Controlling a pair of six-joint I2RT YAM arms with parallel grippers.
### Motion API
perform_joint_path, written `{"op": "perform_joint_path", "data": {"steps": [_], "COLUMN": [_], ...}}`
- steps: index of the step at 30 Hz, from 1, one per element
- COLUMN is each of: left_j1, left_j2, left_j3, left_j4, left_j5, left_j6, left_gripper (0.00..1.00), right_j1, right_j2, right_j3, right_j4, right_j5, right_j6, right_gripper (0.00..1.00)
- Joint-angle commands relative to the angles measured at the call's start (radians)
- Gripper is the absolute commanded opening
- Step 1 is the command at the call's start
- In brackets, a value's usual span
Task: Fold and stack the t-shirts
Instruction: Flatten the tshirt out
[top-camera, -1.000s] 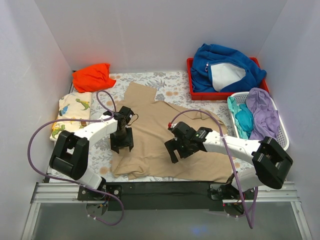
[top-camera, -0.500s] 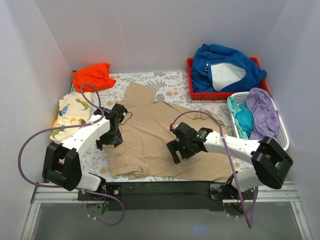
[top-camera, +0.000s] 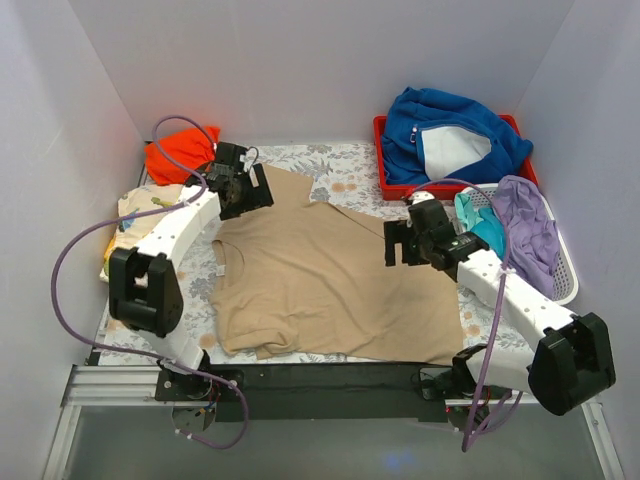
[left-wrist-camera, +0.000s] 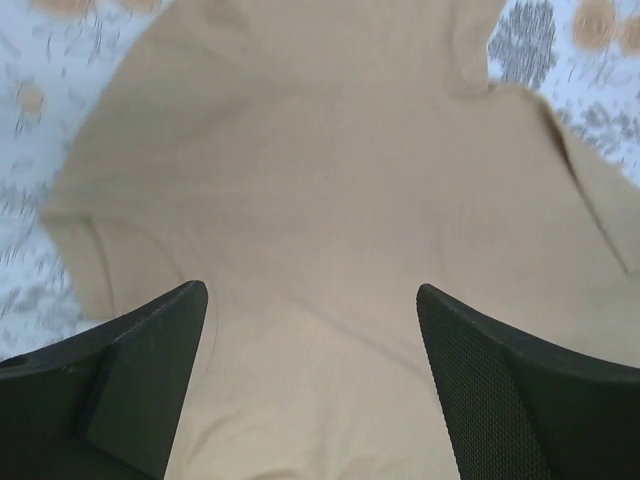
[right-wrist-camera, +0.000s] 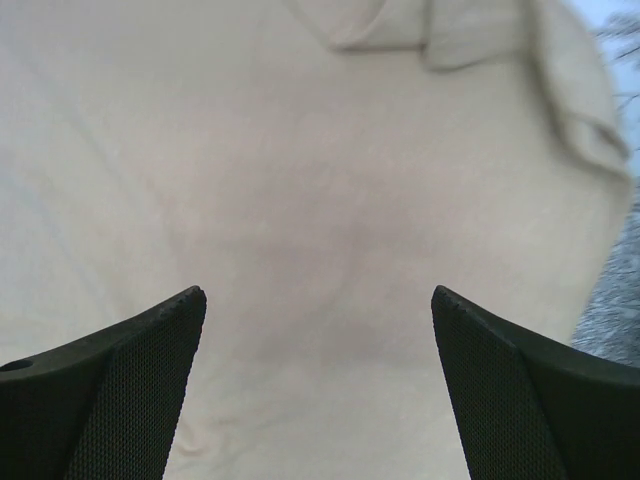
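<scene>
A plain tan t-shirt (top-camera: 320, 285) lies spread over the middle of the table. It fills the left wrist view (left-wrist-camera: 330, 180) and the right wrist view (right-wrist-camera: 300, 160). My left gripper (top-camera: 258, 192) hovers over the shirt's far left corner, open and holding nothing (left-wrist-camera: 312, 300). Above the shirt's right side, my right gripper (top-camera: 394, 245) stands wide open, also with nothing in it (right-wrist-camera: 318, 300). An orange t-shirt (top-camera: 172, 160) is bunched at the back left. The dinosaur-print t-shirt (top-camera: 132, 215) lies folded at the left edge, partly behind my left arm.
A red bin (top-camera: 381, 172) at the back right holds a bulky blue fleece (top-camera: 450, 135). A white basket (top-camera: 568, 272) on the right holds purple and teal clothes. A floral cloth (top-camera: 345, 165) covers the table, and white walls close it in.
Both arms swung away from the shirt's middle, the left to the far left corner and the right to the right side. The left jaws opened wider. The shirt's left part lies flatter.
</scene>
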Motion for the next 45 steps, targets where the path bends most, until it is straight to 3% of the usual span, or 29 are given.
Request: {"op": "perform_joint_path", "data": {"steps": [1,6,10,17,25,30,35,40,45], "left_j1": [0.108,0.191,0.219,0.234,0.260,0.260,0.260,0.260,0.249], "left_j2": [0.167,0.416,0.620,0.840,0.878,0.881,0.878,0.881,0.880], "left_j3": [0.076,0.281,0.548,0.775,0.756,0.768,0.763,0.742,0.716], "left_j4": [0.176,0.226,0.200,0.169,0.301,0.328,0.360,0.419,0.420], "left_j5": [0.186,0.325,0.394,0.472,0.556,0.555,0.613,0.655,0.532], "left_j6": [0.095,0.130,0.134,0.129,0.084,0.071,0.072,0.083,0.161], "left_gripper": [0.85,0.85,0.85,0.85,0.85,0.85,0.86,0.86,0.87], "right_j1": [-0.135,-0.275,-0.363,-0.404,-0.409,-0.408,-0.403,-0.394,-0.382], "right_j2": [-0.004,0.082,0.153,0.297,0.368,0.391,0.408,0.409,0.397], "right_j3": [0.056,0.077,0.089,0.134,0.178,0.188,0.186,0.175,0.180], "right_j4": [0.086,0.136,0.190,0.251,0.299,0.311,0.299,0.310,0.308], "right_j5": [-0.040,-0.152,-0.178,-0.304,-0.381,-0.412,-0.327,-0.310,-0.313], "right_j6": [-0.085,-0.096,-0.094,-0.105,-0.083,-0.143,-0.212,-0.217,-0.221], "right_gripper": [0.99,0.98,0.98,0.98,0.97,0.85,0.76,0.79,0.81]}}
